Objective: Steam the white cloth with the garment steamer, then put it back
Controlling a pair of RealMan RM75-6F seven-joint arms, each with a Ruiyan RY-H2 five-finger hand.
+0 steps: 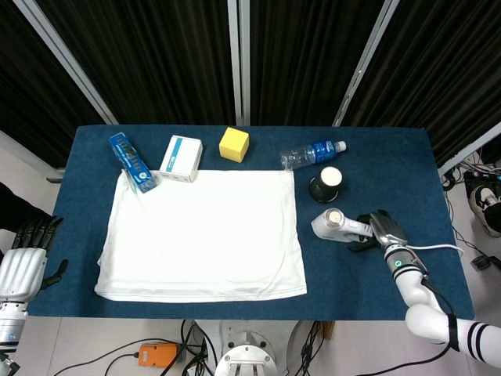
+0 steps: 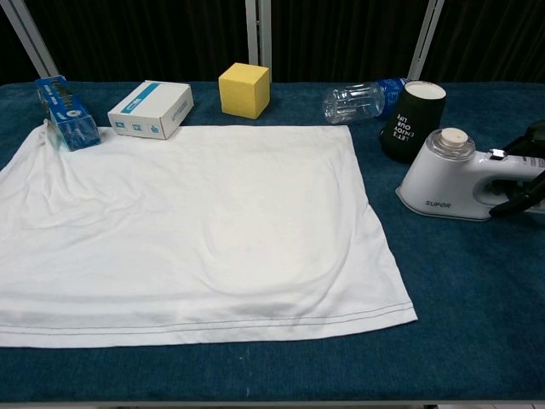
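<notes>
"SUPOR" was read in dark letters on the lower front of the garment steamer (image 2: 444, 177), a white unit w/ a round pale cap on top, set upright on its base near the desk's (image 1: 391, 168) right edge, its handle pointed right. "LET'S ENJOY OUR LIFE" was printed in white, upside down, on the black cup (image 2: 412, 119) just behind the steamer, inverted on the blue desk. A clear water bottle (image 2: 362, 100) w/ a blue label was laid flat beside the cup; its label text was too small to read. At the back edge a yellow cube (image 2: 244, 89), a white box (image 2: 151, 109) w/ a blue stripe and a blue carton (image 2: 65, 112) at the back-left corner were seen; their print wasn't legible.

The white cloth (image 2: 187, 230) was spread flat across the desk's left and middle, front hem stitched, slightly rumpled at the left.

The right hand (image 1: 380, 229) was wrapped around the steamer's handle, grasping it. The left hand (image 1: 27, 258) was held off the desk's left edge, released, fingers apart, nothing in it.
</notes>
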